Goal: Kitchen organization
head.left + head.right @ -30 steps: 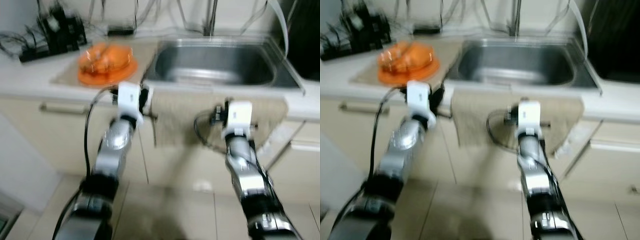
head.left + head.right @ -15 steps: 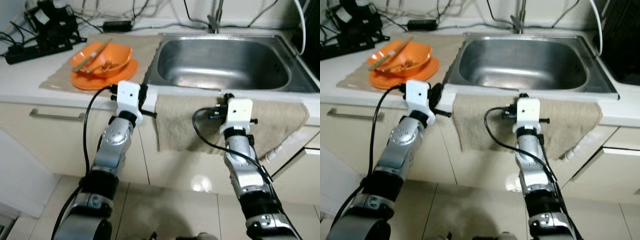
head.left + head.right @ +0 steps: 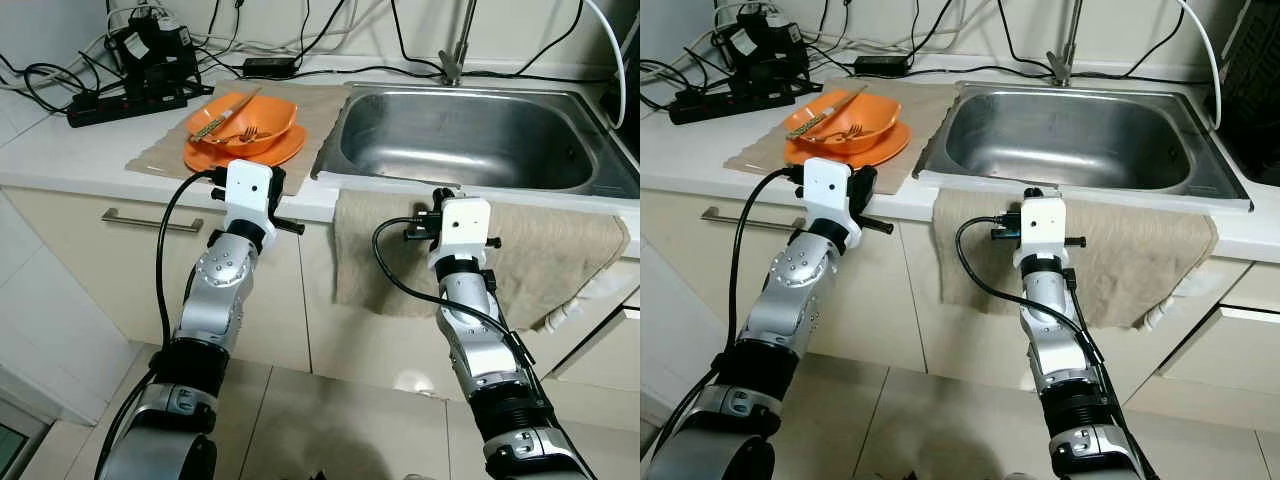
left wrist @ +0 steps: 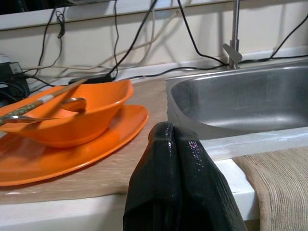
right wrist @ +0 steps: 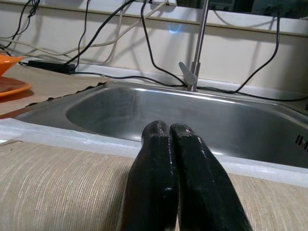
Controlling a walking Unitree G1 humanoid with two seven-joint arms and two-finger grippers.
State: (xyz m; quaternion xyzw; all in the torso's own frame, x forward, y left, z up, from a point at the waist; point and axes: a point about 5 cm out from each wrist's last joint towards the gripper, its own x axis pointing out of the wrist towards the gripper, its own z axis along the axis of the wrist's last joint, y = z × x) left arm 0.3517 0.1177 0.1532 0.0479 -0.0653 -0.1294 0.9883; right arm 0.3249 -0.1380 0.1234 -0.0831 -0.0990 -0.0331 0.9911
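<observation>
From the head cameras, the robot stands in front of the counter [image 3: 70,150] with both arms raised toward its front edge. An orange bowl [image 3: 243,118] holding cutlery sits on an orange plate [image 3: 262,152] on a beige mat, to the left of the empty steel sink [image 3: 480,145]; a beige towel [image 3: 560,250] hangs over the counter edge below the sink. Nothing appears to have been moved yet, so the tidying looks barely begun: the dishes are untouched and the sink holds nothing. In the left wrist view, the left pincer [image 4: 174,132] is pressed closed and empty, just short of the counter edge, with bowl and plate ahead of it and to one side. In the right wrist view, the right pincer [image 5: 169,129] is likewise closed on nothing, poised over the towel and pointing at the sink basin and tap [image 5: 191,72]. Picking up the dishes and putting them away still lies ahead, as I judge it.
</observation>
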